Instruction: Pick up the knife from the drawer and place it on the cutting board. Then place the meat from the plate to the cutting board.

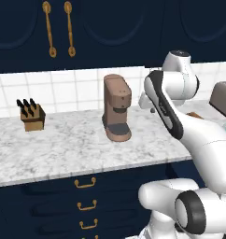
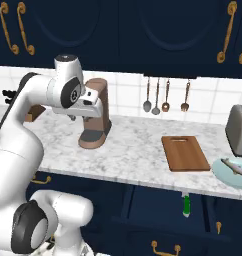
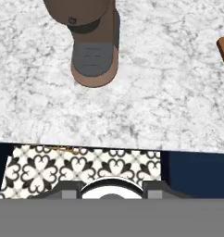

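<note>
The arm's hand [image 2: 73, 118] hangs high over the marble table [image 2: 128, 155], just in front of the brown coffee machine [image 2: 95, 119]; its fingertips cannot be made out, so whether it is open or closed cannot be told, and nothing is seen in it.

The knife [image 2: 186, 204] lies in the open navy drawer [image 2: 158, 210] below the table edge, under the near edge of the cutting board [image 2: 185, 152], well apart from the hand. It shows a bright green handle with a pale bit of blade at its far end. It looks light, stiff and slim; the handle is likely the best place to grip, since the blade would be thin and slippery between the fingers.

The board lies flat and bare on the table. Just beside it to the right sits the pale teal plate [image 2: 224, 178], carrying a long pale piece that is probably the meat [image 2: 236, 168], likely soft and slick, best pinched across its middle.

Counted: one green knife, one board, one plate, one piece of meat, one coffee machine, one toaster [image 2: 239, 131], one knife block [image 1: 32, 115], four utensils [image 2: 166, 95] hanging on the wall.
</note>
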Tool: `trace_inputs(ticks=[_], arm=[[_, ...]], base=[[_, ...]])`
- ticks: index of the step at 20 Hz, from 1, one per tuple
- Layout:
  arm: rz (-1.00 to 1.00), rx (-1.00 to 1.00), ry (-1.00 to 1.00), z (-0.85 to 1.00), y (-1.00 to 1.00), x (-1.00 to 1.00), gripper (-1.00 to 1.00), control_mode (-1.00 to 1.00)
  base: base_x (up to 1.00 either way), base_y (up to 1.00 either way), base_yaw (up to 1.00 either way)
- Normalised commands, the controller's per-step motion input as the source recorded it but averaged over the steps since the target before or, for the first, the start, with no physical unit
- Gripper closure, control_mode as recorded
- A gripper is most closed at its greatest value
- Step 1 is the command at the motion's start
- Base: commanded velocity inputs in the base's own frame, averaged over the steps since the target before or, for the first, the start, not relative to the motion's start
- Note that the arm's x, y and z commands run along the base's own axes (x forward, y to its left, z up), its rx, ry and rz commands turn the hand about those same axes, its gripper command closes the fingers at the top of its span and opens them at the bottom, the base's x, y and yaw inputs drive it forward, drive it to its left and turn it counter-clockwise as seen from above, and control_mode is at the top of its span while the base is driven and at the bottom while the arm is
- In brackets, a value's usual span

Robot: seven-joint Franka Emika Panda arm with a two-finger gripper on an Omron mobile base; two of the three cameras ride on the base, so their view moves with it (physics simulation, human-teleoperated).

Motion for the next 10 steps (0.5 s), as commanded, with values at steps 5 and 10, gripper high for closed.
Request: trace_inputs(ticks=[5,10], arm=[[0.00,0.00,0.00,-0.02,0.00,0.00,-1.00,1.00],[0.00,0.00,0.00,0.00,0.00,0.00,-1.00,1.00]], base=[[-0.56,-0.37,0.02],[-0.68,-0.83,0.26]])
